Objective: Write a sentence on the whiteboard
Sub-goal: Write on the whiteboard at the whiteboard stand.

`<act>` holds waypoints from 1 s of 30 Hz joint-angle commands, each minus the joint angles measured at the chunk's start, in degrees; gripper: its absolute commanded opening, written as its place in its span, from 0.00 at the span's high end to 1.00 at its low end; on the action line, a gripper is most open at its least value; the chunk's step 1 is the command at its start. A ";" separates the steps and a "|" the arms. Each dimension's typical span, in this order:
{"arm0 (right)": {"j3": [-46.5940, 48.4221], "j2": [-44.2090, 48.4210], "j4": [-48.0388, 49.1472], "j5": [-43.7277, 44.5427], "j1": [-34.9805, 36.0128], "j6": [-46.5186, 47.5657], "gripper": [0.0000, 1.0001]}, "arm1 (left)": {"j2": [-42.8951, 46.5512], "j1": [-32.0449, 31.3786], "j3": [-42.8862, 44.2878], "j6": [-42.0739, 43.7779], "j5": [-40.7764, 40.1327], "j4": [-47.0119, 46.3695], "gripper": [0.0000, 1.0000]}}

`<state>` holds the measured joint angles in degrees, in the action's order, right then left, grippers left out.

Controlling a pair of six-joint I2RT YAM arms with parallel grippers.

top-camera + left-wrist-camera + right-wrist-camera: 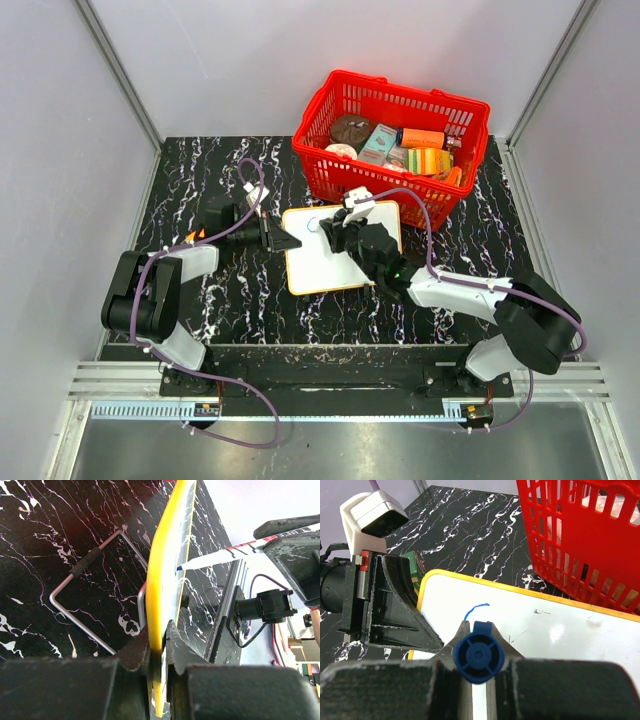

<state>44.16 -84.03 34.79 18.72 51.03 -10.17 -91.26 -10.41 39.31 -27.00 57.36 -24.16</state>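
A flat white whiteboard (322, 270) with rounded corners and a thin yellow-orange rim is held up over the middle of the black, white-veined marble-look table (220, 295). Its far edge is just in front of a red plastic basket (335, 100) with latticed walls, which holds assorted packets.

The left gripper (288, 241) reaches in from the left and is closed almost fully on the board's left edge. In the left wrist view the yellow rim (165, 555) runs edge-on between the two dark fingers, pinched on both faces. Beside the board in that view, a bent grey wire loop (62, 607) with a black sleeve lies on the table.

The right gripper (333, 232) hangs over the upper left part of the board, its jaws nearly together around a white-barrelled marker (225, 554) with a blue end. The round blue end (479, 658) sits squarely between the fingers in the right wrist view. The marker's dark tip (178, 568) touches the white face.

Of the sentence only a short, curved blue stroke (476, 609) shows, near the board's upper left corner and just ahead of the marker — no letter can be read. A few faint grey smudges mark the white surface further right.
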 commanded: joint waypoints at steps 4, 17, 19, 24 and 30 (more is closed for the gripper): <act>2.16 0.36 -2.09 5.80 0.04 -0.20 1.00 | -1.81 -0.66 -0.46 9.60 -8.50 3.77 1.00; 3.65 0.27 -3.67 7.21 -0.05 -0.90 1.00 | -2.08 -1.19 -0.11 9.95 -8.50 4.30 1.00; 3.65 0.27 -3.67 7.03 -0.05 -0.81 1.00 | -2.16 -1.19 -0.02 9.95 -8.41 4.39 1.00; 3.30 0.53 -3.93 6.42 -0.05 -1.16 1.00 | -2.25 -1.19 -0.02 9.95 -8.58 4.48 1.00; 1.89 1.24 -4.29 4.40 -0.05 -1.60 1.00 | -2.16 -1.27 0.07 10.04 -8.67 4.56 1.00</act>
<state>45.76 -84.03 32.53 22.96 51.03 -11.42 -91.39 -10.92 39.55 -26.52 56.95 -23.53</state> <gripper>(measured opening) 0.125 0.126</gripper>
